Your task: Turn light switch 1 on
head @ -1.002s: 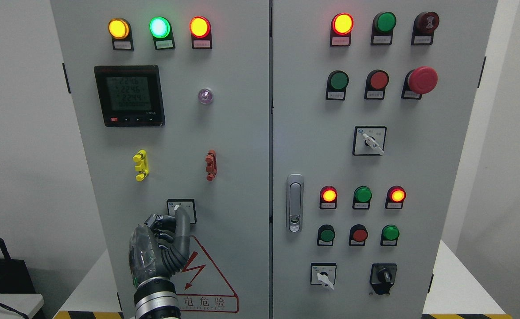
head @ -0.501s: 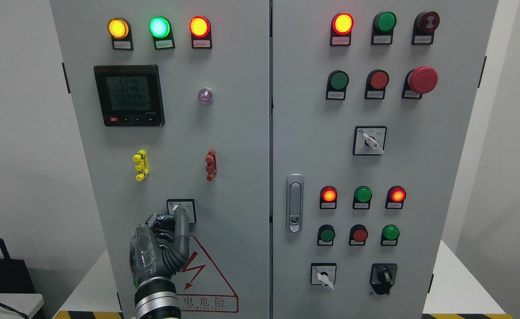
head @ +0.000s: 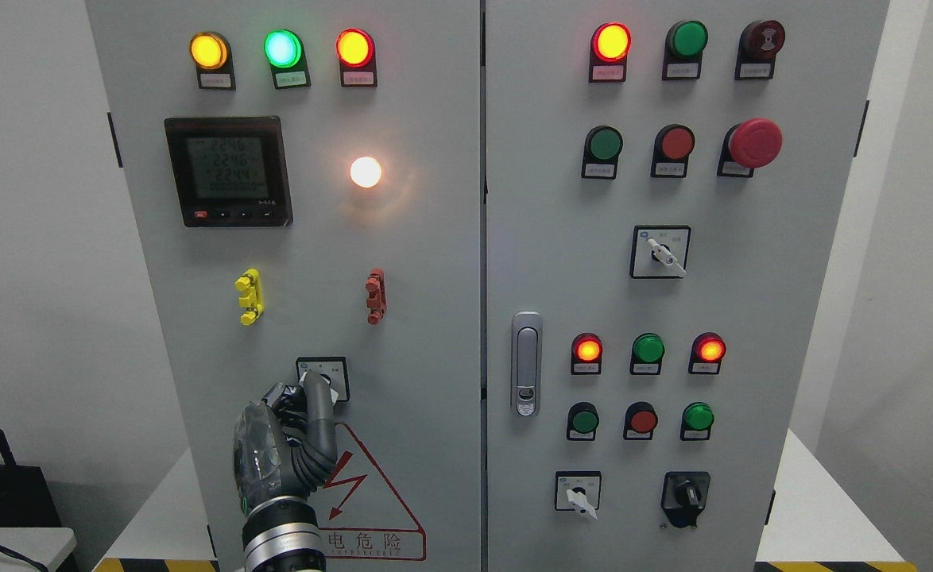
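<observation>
Light switch 1 (head: 333, 373) is a small rotary switch in a black square frame, low on the left door of the grey cabinet (head: 435, 262). My left hand (head: 296, 429) comes up from the bottom edge with its fingers curled and one finger (head: 319, 401) stretched up, its tip resting on the switch knob and covering most of it. The round lamp (head: 365, 171) to the right of the meter glows bright white. My right hand is out of view.
The left door also carries three lit lamps (head: 280, 49), a digital meter (head: 228, 171), yellow (head: 249, 295) and red (head: 375, 295) clips and a warning triangle (head: 371, 508). The right door has a latch handle (head: 525, 364), a red mushroom button (head: 755, 143) and further buttons and switches.
The finger has shifted a little left on the switch knob, and the round lamp beside the meter has gone from dark to lit.
</observation>
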